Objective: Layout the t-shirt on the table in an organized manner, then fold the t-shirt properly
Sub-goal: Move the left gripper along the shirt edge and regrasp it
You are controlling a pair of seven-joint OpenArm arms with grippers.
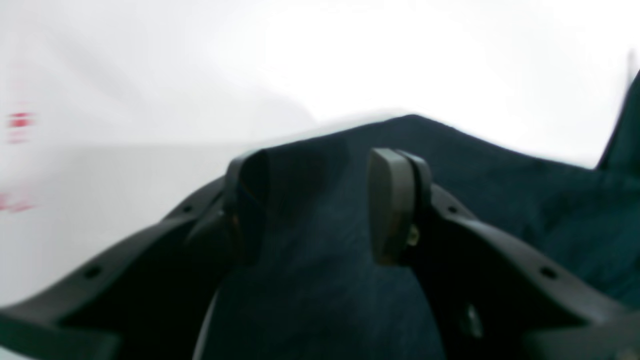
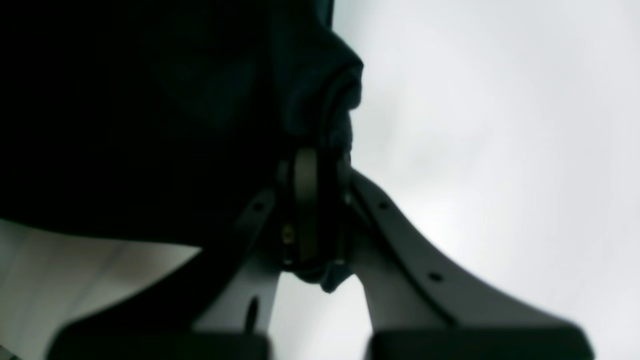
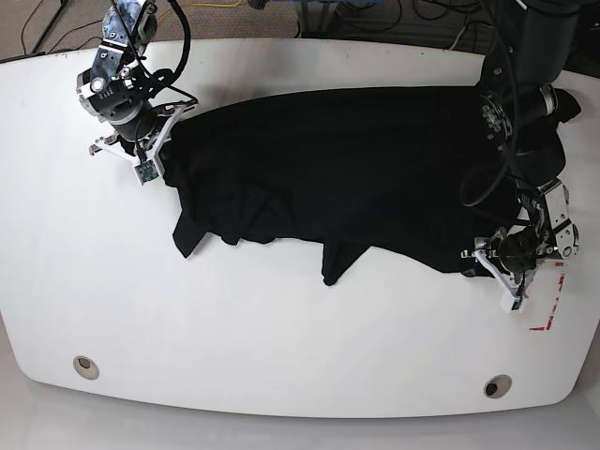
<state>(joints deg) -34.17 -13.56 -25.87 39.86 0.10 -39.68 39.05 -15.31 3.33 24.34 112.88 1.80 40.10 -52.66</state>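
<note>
The dark navy t-shirt (image 3: 347,169) lies spread and wrinkled across the white table (image 3: 281,356), with loose folds along its near edge. My right gripper (image 3: 167,131) is at the shirt's far-left corner. In the right wrist view the right gripper (image 2: 315,195) is shut on a bunched fold of the t-shirt (image 2: 150,125), above the table (image 2: 500,125). My left gripper (image 3: 492,255) is at the shirt's near-right corner. In the left wrist view the left gripper (image 1: 322,160) is open, its fingers (image 1: 395,200) standing apart over the t-shirt (image 1: 320,280) near its edge on the table (image 1: 400,60).
A red-outlined mark (image 3: 553,300) lies on the table just right of my left gripper and shows blurred in the left wrist view (image 1: 20,120). Two round grommet holes (image 3: 85,367) (image 3: 497,385) sit near the front edge. Cables hang beyond the far edge.
</note>
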